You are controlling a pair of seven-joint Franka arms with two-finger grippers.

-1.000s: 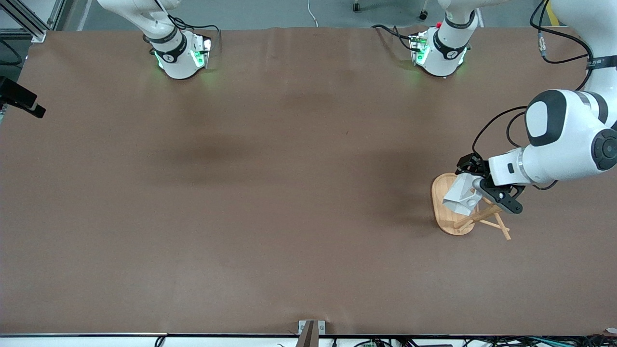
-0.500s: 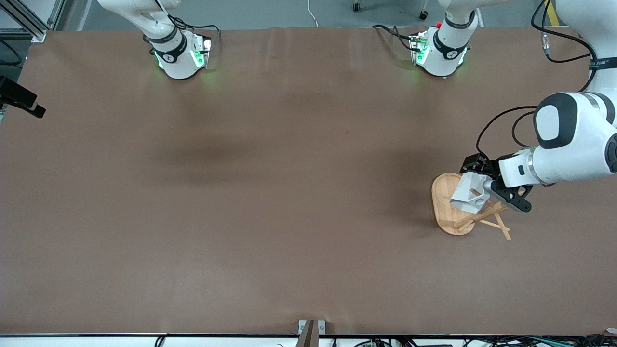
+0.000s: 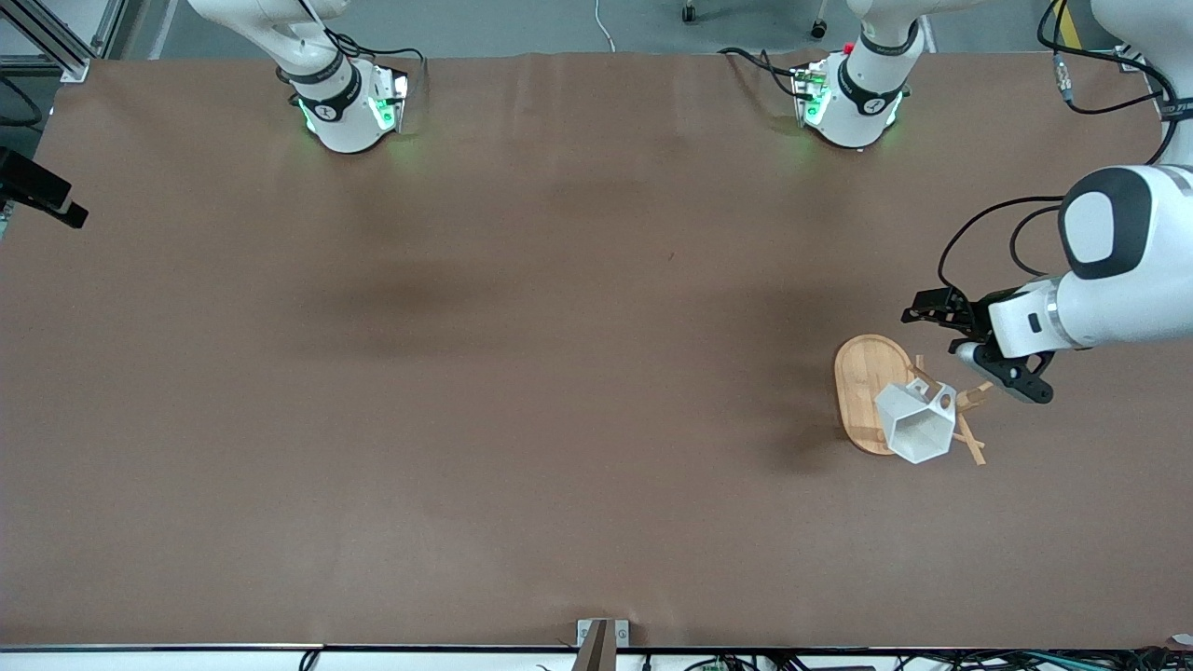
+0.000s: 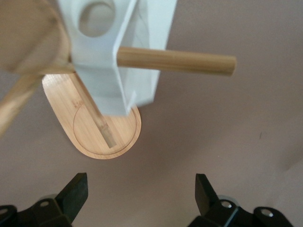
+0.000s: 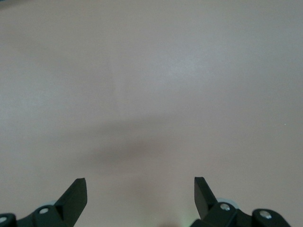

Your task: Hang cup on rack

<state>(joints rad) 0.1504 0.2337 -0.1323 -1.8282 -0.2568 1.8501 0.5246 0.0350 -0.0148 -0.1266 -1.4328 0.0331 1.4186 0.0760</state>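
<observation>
The counter [image 3: 522,373] is covered by a plain brown sheet that runs almost edge to edge, with faint creases and soft shadows across its middle. Above its top edge a strip of grey floor shows, with a white cable and a couple of castor wheels. Both arm bases stand on the sheet along that edge, each lit green at the foot. The black tip of the right tool pokes in at the right arm's end of the counter, and a small metal clamp sits at the edge nearest the front camera.

The rack [image 3: 862,396] stands toward the left arm's end of the counter, its oval bamboo base flat on the sheet. The cup [image 3: 918,424] hangs on one of the pegs, the peg passing through its blocky handle, its open polygonal rim turned toward the front camera. In the left wrist view the peg [image 4: 175,60] runs through the cup [image 4: 102,61] above the oval base [image 4: 94,135].

The left tool [image 3: 969,349] is over the counter just beside the rack, toward the left arm's end, its fingers [image 4: 75,191] spread wide apart and holding nothing, clear of the cup.

The right tool [image 5: 139,194] waits over bare brown sheet, its fingers also wide apart and empty.
</observation>
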